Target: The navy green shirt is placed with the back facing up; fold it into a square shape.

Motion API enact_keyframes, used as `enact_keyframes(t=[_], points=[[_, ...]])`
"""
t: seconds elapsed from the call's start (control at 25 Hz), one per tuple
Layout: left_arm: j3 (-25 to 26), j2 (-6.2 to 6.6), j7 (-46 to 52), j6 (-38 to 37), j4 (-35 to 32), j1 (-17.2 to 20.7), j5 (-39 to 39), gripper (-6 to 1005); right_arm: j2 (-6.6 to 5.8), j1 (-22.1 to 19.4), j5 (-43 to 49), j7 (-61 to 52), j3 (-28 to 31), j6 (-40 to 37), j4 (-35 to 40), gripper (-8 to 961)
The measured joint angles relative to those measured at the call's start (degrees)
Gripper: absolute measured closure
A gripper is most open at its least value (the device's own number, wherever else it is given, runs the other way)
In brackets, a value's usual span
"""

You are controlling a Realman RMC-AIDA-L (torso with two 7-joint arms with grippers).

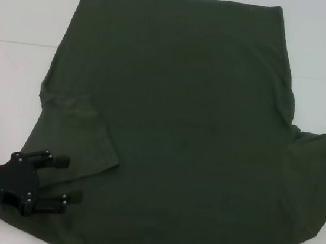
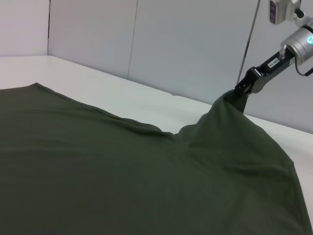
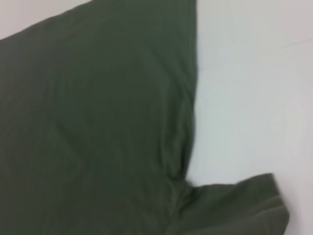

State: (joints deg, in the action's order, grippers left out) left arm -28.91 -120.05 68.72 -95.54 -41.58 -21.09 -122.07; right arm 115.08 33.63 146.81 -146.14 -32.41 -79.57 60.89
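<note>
The navy green shirt (image 1: 180, 130) lies spread out flat on the white table (image 1: 21, 15), plain side up. Its left sleeve is folded in over the body. The left gripper (image 1: 60, 182) is at the near left, over the shirt's corner, with its two black fingers (image 1: 51, 159) apart.

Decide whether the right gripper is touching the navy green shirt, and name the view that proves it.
Touching. The left wrist view shows the right gripper shut on the sleeve of the navy green shirt, pulling the cloth up into a peak off the table.
</note>
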Motion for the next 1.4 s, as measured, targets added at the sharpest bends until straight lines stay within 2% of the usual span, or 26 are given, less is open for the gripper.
enact_keyframes(t=[0.36,0.68,0.88,1.12,1.4], points=[[0.0,0.01,0.01,0.0,0.1,-0.05,-0.34,168,1.01,3.99,-0.26,0.97,-4.99,0.4,-2.43,917],[-0.01,-0.17,0.01,0.08,0.18,-0.07,-0.44,168,3.28,8.38,-0.13,0.58,-11.74,1.28,-3.3,914],[-0.01,-0.17,0.01,0.09,0.18,0.21,-0.45,169,4.29,11.02,0.07,0.41,-16.61,2.2,-6.59,912],[-0.01,-0.17,0.01,0.09,0.18,0.49,-0.44,169,4.42,12.22,0.13,0.24,-18.55,4.45,-10.58,910],[-0.01,-0.17,0.01,0.51,0.18,0.43,-0.44,169,4.45,12.4,-0.67,0.76,-18.77,6.0,-11.85,907]])
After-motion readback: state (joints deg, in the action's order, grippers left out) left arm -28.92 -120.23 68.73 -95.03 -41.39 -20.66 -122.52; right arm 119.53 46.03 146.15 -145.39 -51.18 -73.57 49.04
